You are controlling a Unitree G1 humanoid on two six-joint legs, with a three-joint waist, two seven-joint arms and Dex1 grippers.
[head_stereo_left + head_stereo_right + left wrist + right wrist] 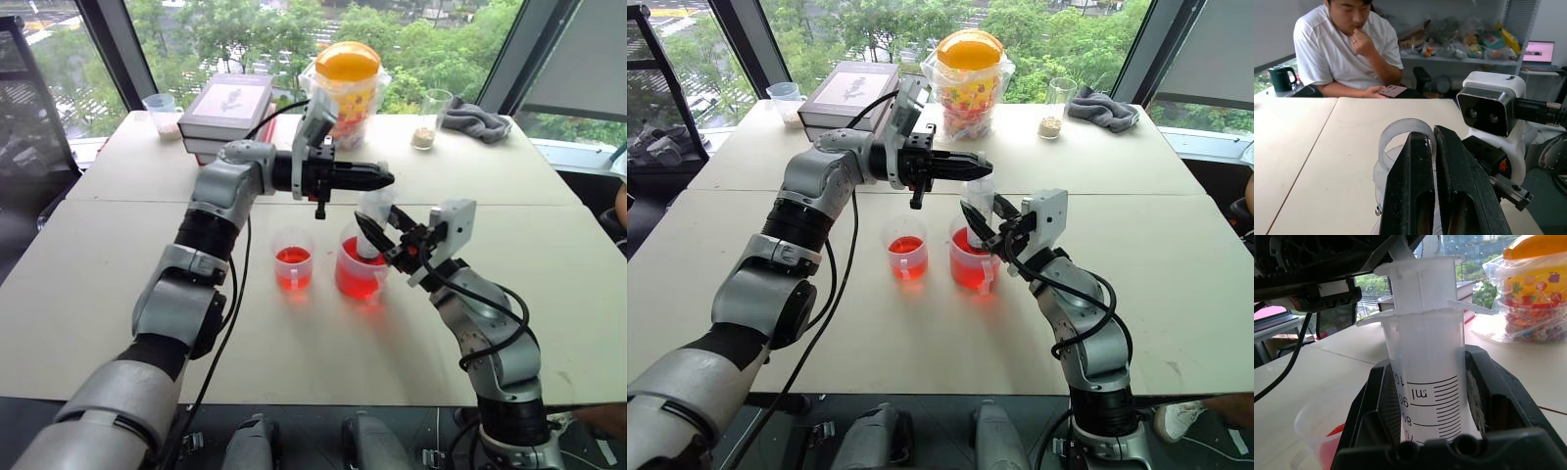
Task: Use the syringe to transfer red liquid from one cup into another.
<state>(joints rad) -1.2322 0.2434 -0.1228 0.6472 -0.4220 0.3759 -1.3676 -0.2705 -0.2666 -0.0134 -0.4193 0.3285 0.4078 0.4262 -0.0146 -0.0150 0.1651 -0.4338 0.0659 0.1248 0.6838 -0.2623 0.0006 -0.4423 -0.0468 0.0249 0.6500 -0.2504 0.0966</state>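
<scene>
Right gripper (pixel 377 238) clamps the syringe (pixel 1426 357) barrel upright, tip down in the larger cup (pixel 359 269). Left gripper (pixel 377 178), fingers together, sits at the plunger top above that cup, likely to work it. Smaller cup (pixel 293 261) waits just beside the larger cup.

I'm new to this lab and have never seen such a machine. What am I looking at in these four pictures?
It is a two-armed robot at a pale table. Two pictures come from cameras in its head, looking down over its arms; the other two come from a camera on each wrist.

The right claw is shut on a big clear syringe, held upright with its tip in the larger cup of red liquid. The left claw, shut, sits at the syringe's top, at the plunger. A smaller cup, also holding red liquid, stands beside the large one.

At the far edge lie books, a bagged yellow-lidded jar, a glass and a grey cloth. A person sits at the table, seen from the left wrist.
</scene>
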